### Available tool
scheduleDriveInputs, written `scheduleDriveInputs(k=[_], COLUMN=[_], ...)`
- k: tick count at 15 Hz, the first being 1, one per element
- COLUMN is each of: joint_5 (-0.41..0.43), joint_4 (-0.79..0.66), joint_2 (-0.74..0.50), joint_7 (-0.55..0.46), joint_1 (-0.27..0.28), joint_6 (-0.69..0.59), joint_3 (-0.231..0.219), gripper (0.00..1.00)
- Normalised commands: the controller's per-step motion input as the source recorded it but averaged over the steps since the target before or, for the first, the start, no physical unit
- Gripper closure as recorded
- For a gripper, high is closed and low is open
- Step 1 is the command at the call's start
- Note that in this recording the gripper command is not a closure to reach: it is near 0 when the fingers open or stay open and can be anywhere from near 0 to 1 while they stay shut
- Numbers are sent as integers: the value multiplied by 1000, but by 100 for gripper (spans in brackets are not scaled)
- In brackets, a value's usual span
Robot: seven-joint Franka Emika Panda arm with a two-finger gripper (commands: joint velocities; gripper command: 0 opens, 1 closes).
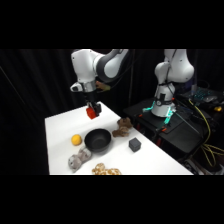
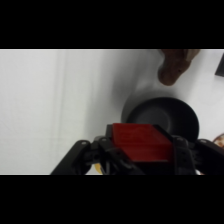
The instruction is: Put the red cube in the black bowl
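My gripper (image 1: 91,112) hangs in the air above the far part of the white table, shut on the red cube (image 1: 91,113). In the wrist view the red cube (image 2: 140,141) sits between the black fingers at the bottom of the picture, held by the gripper (image 2: 141,150). The black bowl (image 1: 97,140) stands upright on the table, nearer the camera than the gripper and below it. Seen from the wrist, the black bowl (image 2: 162,116) lies just beyond the cube, and its inside looks bare.
A yellow ball (image 1: 76,139) lies left of the bowl. A dark grey cube (image 1: 134,145) sits to its right. A brown plush (image 1: 123,127) (image 2: 172,67) lies behind the bowl, a grey-white plush (image 1: 78,159) in front, and a tan-and-white spotted plush (image 1: 105,170) at the front edge.
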Motion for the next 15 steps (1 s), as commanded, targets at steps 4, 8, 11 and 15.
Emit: scheduleDriveInputs(k=[4, 8, 11, 15], joint_5=[255, 120, 167, 235], joint_4=[294, 152, 37, 49], joint_2=[172, 191, 191, 175], joint_7=[96, 38, -49, -111], joint_1=[90, 11, -58, -106], joint_6=[-140, 45, 157, 143], joint_3=[100, 20, 28, 88], gripper=[100, 100, 100, 100])
